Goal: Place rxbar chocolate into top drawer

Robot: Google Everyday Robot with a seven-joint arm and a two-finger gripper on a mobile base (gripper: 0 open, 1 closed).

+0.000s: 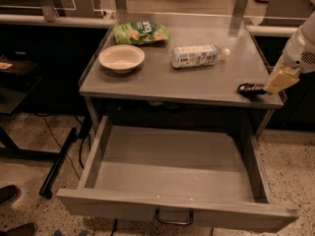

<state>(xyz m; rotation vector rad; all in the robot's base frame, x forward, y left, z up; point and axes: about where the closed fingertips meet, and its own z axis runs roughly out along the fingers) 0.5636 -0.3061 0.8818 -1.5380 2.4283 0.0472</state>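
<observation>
The rxbar chocolate (249,88), a small black bar, is at the front right corner of the tabletop, its right end hidden behind my gripper. My gripper (276,81), with pale yellowish fingers (278,79), comes in from the right edge and is shut on the bar's right end, low over the table. The top drawer (172,208) is pulled fully open below the tabletop. Its inside holds nothing, and its dark loop handle (174,218) is on the front panel.
On the grey table (162,80) lie a white-labelled plastic bottle (197,56), a cream bowl (121,58) and a green chip bag (140,32). A dark stand leg (59,163) lies on the floor to the left.
</observation>
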